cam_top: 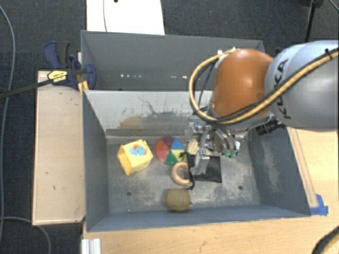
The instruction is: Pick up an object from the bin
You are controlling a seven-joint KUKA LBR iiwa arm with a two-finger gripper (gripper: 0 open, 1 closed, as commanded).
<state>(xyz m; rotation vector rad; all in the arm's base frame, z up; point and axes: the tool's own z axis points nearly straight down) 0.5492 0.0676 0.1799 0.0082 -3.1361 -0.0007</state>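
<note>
Ring point(176, 176) of pale wood lies on the floor of the bin point(95, 157), near the middle and a little toward the front wall, and it is the thing closest under the gripper point(192, 164). We see the gripper pointing down just beside the ring's upper right edge; we cannot tell whether it touches the ring. We cannot tell either whether the gripper stands open or closed, since its tip is a tangle of metal parts against the dark floor. We see nothing held in it.

Just to the right of the ring, partly under the gripper, lies a flat black piece point(213, 172). Just behind the ring sits a ball point(168, 149) in red, green, yellow and blue segments, close to the gripper's left side. Further left, apart from the ball, a yellow block point(135, 157) with a blue mark on top sits tilted. In front of the ring, near the front wall, rests a dull brown stone point(178, 200).

Above the gripper we see the rounded orange cover point(238, 81) on the wrist, a yellow-and-black cable point(198, 83) looping round it, and the grey arm point(310, 89) coming in from the right.
</note>
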